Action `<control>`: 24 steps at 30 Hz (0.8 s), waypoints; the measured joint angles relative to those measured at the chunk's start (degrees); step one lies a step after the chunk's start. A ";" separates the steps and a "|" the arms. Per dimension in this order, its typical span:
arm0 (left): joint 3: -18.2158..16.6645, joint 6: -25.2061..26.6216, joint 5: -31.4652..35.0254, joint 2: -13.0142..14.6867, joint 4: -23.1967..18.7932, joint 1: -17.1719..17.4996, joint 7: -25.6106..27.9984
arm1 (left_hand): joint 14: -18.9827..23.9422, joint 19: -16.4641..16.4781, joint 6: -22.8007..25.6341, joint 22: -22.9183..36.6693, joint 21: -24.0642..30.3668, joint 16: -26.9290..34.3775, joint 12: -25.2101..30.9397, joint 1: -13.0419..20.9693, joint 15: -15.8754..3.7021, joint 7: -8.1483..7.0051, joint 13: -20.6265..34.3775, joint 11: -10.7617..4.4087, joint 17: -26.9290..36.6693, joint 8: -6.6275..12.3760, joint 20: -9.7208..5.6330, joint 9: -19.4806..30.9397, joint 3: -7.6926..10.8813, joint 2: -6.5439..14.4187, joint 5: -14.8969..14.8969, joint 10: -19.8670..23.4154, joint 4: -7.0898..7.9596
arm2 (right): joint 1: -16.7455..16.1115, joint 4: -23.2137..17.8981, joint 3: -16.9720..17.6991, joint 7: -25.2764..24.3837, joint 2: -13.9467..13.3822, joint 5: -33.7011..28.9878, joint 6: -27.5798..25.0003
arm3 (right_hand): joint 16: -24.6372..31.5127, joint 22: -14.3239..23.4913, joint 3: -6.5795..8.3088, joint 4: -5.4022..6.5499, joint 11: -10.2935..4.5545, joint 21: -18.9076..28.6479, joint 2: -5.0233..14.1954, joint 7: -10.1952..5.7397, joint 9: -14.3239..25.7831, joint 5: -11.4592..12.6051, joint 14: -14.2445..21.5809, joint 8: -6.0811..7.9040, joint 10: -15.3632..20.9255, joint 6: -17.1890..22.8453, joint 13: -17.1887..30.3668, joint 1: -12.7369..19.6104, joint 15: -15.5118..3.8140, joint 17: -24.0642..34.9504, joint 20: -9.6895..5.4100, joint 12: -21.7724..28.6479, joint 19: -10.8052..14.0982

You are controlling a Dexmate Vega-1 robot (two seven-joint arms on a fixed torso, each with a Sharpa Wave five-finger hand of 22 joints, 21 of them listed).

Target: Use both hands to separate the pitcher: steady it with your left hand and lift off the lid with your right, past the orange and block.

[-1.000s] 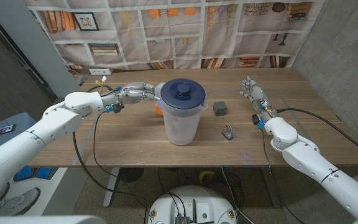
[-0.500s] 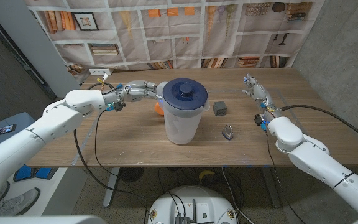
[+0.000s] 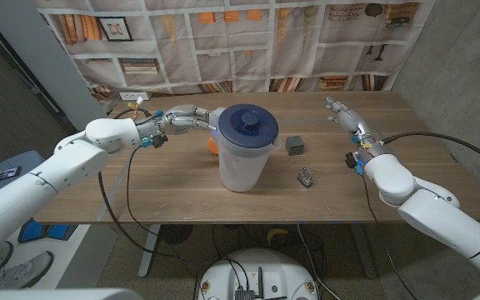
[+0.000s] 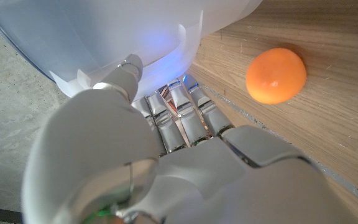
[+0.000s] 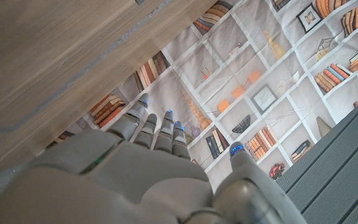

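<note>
A clear pitcher (image 3: 242, 162) with a dark blue lid (image 3: 246, 125) stands upright mid-table. My left hand (image 3: 188, 119) reaches in from the left, and its fingertips touch the pitcher's upper wall just under the rim. In the left wrist view that hand (image 4: 166, 134) has straight fingers against the pitcher (image 4: 123, 31), closed around its handle. The orange (image 3: 212, 144) peeks out behind the pitcher's left side, and it lies on the wood beside my fingers (image 4: 276, 75). A dark grey block (image 3: 295, 145) sits right of the pitcher. My right hand (image 3: 344, 117) is far right, fingers apart, holding nothing.
A small dark metallic object (image 3: 306, 176) lies in front of the block. A white socket strip (image 3: 135, 96) sits at the table's back left corner. A bookshelf-print curtain (image 3: 240, 42) hangs behind the table. The right wrist view looks past my right hand (image 5: 142, 168) to the curtain.
My right hand has drifted a little farther back and to the right, away from the block. My left hand has edged slightly closer against the pitcher. The pitcher and lid have shifted slightly too.
</note>
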 measured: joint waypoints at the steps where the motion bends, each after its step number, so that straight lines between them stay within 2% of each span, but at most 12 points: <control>1: -0.01 -0.03 0.05 0.01 -0.02 0.01 0.11 | 0.08 0.00 0.00 0.00 0.00 0.00 -0.01 0.00 -0.08 0.00 0.00 -0.08 0.00 0.00 0.00 0.00 0.00 0.00 0.00 0.08 0.00 | -0.41 -0.75 0.33 -0.04 -0.29 -0.10 -0.17 | 0.00 0.00 0.13 -0.13 0.00 -0.03 -0.05 -0.20 0.00 -0.01 0.00 0.09 0.00 0.20 0.00 0.05 0.00 0.00 0.00 0.18 0.00; 6: -0.21 -0.27 0.30 0.07 -0.49 0.26 0.70 | 0.09 0.00 0.00 0.00 -0.22 0.00 -0.01 0.00 -0.09 0.01 0.00 -0.08 0.00 -0.02 0.00 0.00 0.00 0.00 0.00 0.08 0.00 | -2.21 -4.13 1.89 -0.56 -1.57 -2.21 -3.72 | 0.00 0.00 0.12 -1.11 -0.10 -0.21 0.52 -0.97 0.00 -0.22 0.21 0.49 0.72 0.97 0.00 0.67 0.21 -0.27 0.21 0.18 0.21; 7: -0.24 -0.36 0.37 0.07 -0.60 0.32 0.90 | 0.09 0.00 0.00 0.00 -0.22 0.00 -0.01 0.01 -0.09 0.01 0.00 -0.08 0.00 -0.05 0.00 0.00 0.00 0.00 0.00 0.08 0.00 | -2.70 -4.98 2.29 -0.57 -1.89 -2.79 -4.42 | 0.00 0.00 0.01 -1.28 -0.42 -0.21 -0.15 -1.08 0.00 -0.22 0.34 0.49 1.05 1.09 0.00 1.35 0.34 -0.34 0.21 0.18 0.21; 12: -0.29 -0.45 0.52 0.04 -0.93 0.39 1.44 | 0.09 0.00 0.00 0.00 -0.22 -0.27 -0.01 0.07 -0.09 0.02 0.00 -0.08 0.00 -0.21 0.00 0.00 -0.01 0.05 0.00 0.08 -0.01 | -3.98 -7.23 3.41 -0.33 -2.75 -4.48 -5.64 | 0.45 0.00 0.25 -2.32 -0.71 -0.21 0.23 -1.71 0.31 -0.66 1.03 0.89 1.95 1.71 -0.01 1.70 0.60 -0.52 0.39 0.18 0.85; 14: -0.35 -0.45 0.58 0.04 -1.11 0.46 1.68 | 0.09 0.00 0.00 0.00 -0.22 -0.27 -0.01 0.07 -0.09 0.02 0.00 -0.08 -0.10 -0.22 0.00 0.00 -0.01 0.05 0.00 0.08 -0.01 | -4.56 -8.06 3.85 -0.04 -3.15 -5.25 -5.85 | 0.45 0.00 0.38 -2.47 -0.93 -0.21 -0.50 -1.89 0.30 -0.66 1.24 0.89 2.17 1.98 0.05 2.45 0.40 -0.52 0.21 0.18 1.03; 18: -0.52 -0.45 0.61 0.09 -1.56 0.73 2.21 | 0.09 0.00 0.07 0.00 -0.22 -0.27 -0.01 0.07 -0.09 0.09 0.00 0.13 -0.19 -0.23 0.00 -0.01 -0.01 0.05 0.00 0.28 -0.01 | -5.56 -9.46 4.55 0.49 -3.79 -7.09 -6.29 | 0.72 0.00 0.86 -3.59 -1.44 -0.43 -0.27 -2.15 0.31 -0.94 1.23 0.94 2.67 2.88 0.27 3.15 0.40 -0.79 0.22 0.18 1.01; 19: -0.55 -0.45 0.62 0.12 -1.66 0.78 2.32 | 0.09 0.00 0.07 0.00 -0.22 -0.27 -0.01 0.07 -0.09 0.09 0.00 0.13 -0.19 -0.23 0.00 -0.01 -0.01 0.05 0.00 0.28 -0.01 | -5.81 -9.86 4.72 0.61 -3.94 -7.54 -6.55 | 0.87 0.00 0.82 -3.97 -1.44 -0.44 0.34 -2.18 0.30 -1.10 1.24 1.28 2.68 3.23 0.27 3.76 0.41 -0.79 0.23 0.18 1.00; 21: -0.65 -0.44 0.62 0.23 -1.94 0.94 2.60 | 0.09 0.00 0.07 0.00 -0.22 -0.27 -0.01 0.07 -0.09 0.09 0.00 0.13 -0.19 -0.28 0.00 -0.01 -0.01 0.05 0.00 0.28 -0.02 | -6.43 -11.07 5.21 0.99 -4.31 -8.57 -7.29 | 0.88 0.00 0.99 -4.37 -1.84 -0.44 0.32 -2.28 0.30 -1.10 1.44 1.29 3.07 3.34 0.27 3.75 0.61 -0.79 0.53 0.20 0.71; 24: -0.70 -0.37 0.62 0.29 -2.17 1.07 2.84 | 0.09 0.00 0.16 0.00 -0.22 -0.27 -0.12 0.08 -0.09 0.00 -0.01 0.13 -0.19 -0.44 0.00 -0.01 -0.01 0.05 0.00 0.28 -0.02 | -7.07 -12.20 5.73 1.39 -4.67 -9.49 -7.95 | 0.88 0.00 1.33 -5.40 -1.64 -0.44 0.27 -2.35 0.30 -1.59 1.44 1.39 3.68 3.72 0.27 4.75 0.61 -1.06 1.17 0.64 0.50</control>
